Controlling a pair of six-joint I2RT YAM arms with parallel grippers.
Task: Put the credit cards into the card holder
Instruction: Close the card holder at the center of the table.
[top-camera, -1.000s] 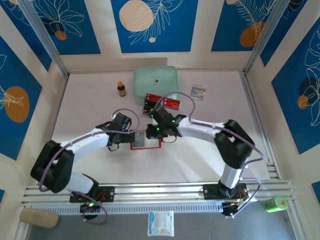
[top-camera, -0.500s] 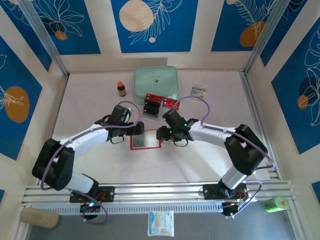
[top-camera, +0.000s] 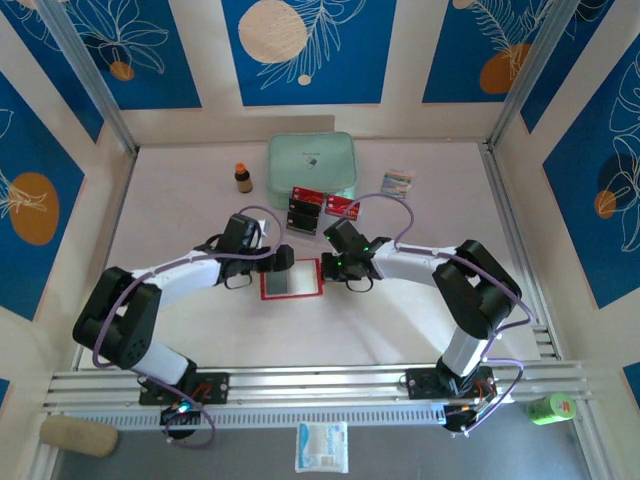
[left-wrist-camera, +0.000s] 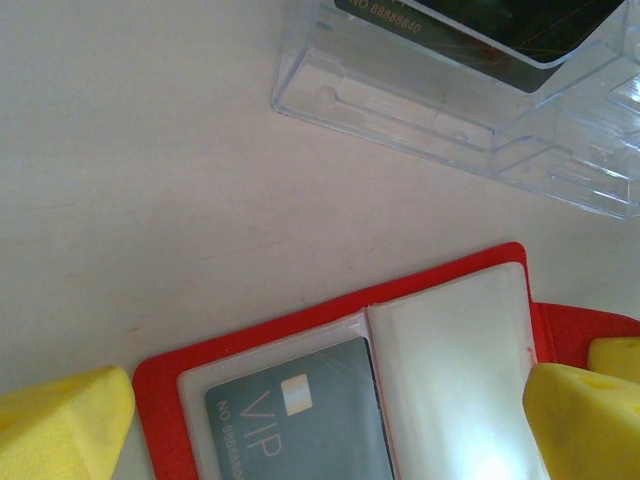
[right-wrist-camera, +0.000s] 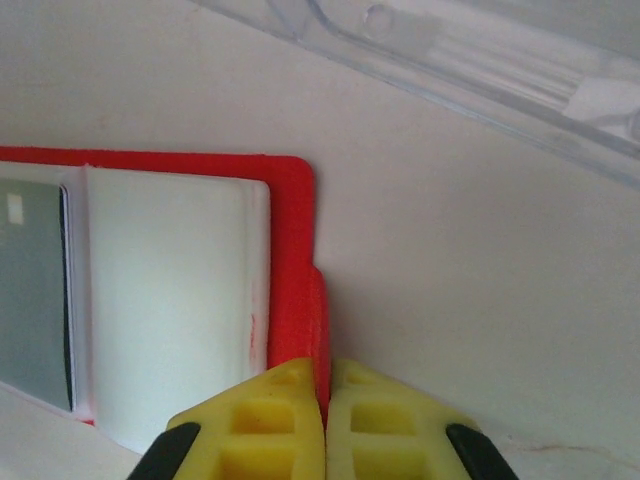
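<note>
Right gripper (top-camera: 325, 268) off the small red, dark-banded credit cards (top-camera: 303, 210), in at the wallet's right rim.
Clenched tight there beside flat red fold-over card holder (top-camera: 292, 282): open mid-table, pale pockets up, long axis left to right. Left gripper (top-camera: 282, 258) as before, spread wide over its left end.

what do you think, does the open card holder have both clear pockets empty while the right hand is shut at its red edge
Not both: the left wrist view shows a grey VIP card in one pocket of the open card holder; the one beside it is empty. The right hand is shut at its red edge.
</note>
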